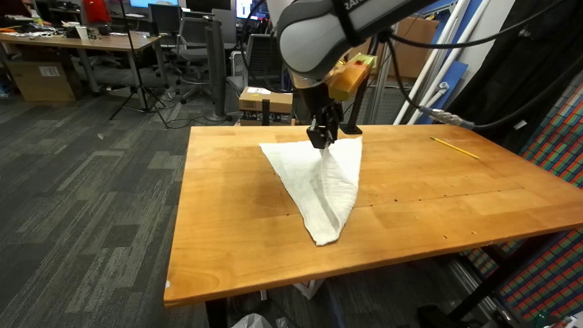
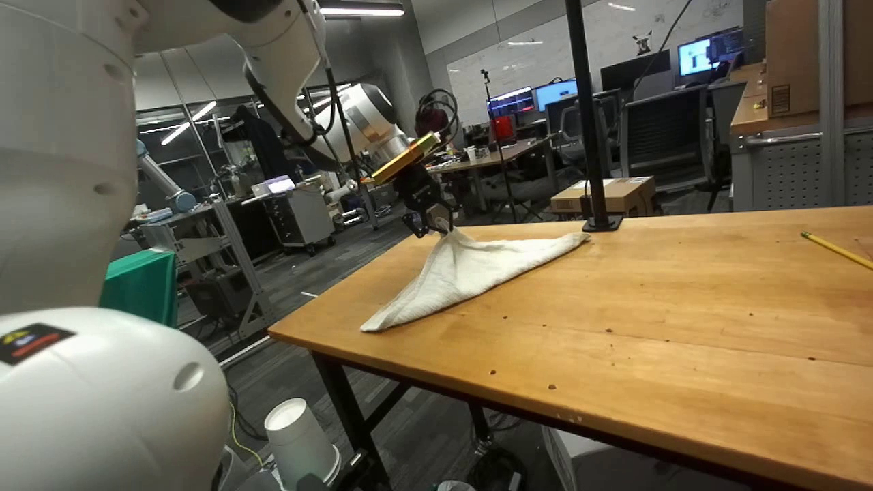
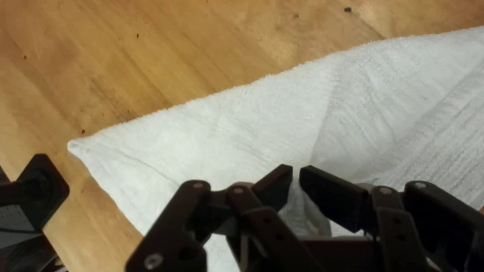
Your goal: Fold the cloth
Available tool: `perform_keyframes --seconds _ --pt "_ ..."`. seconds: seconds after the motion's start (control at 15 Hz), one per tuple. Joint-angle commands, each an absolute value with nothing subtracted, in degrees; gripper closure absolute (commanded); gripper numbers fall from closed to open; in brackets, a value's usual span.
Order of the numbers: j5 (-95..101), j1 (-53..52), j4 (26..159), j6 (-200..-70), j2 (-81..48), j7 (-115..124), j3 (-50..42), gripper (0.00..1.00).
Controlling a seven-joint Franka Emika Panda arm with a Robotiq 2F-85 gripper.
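Cloth [image 1: 314, 182] lies on the bench [image 1: 227, 218] in roughly a triangle, and one part stands up into the gripper [image 3: 296, 174], which is clamped upon it. I believe that a fold is in hand, not yet finished. The next move seems to call for carrying this pinched part over the rest, low, then releasing it.

Rough, matt, ribbed weave on the cloth [image 3: 227, 136]; smooth, faintly glossy wood on the table [image 1: 237, 218]; matt on the blurred gripper [image 3: 296, 174], perhaps metal.
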State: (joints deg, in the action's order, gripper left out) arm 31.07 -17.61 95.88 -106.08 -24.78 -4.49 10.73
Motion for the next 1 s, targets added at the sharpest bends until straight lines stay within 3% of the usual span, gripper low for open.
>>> perform_keyframes --seconds 0.0,0.93 --pt "33.2 -20.9 81.8 -100.9 -33.2 -7.4 9.8 0.91" --pt "24.3 -23.7 56.1 -90.7 -49.3 -7.0 7.1 0.92"
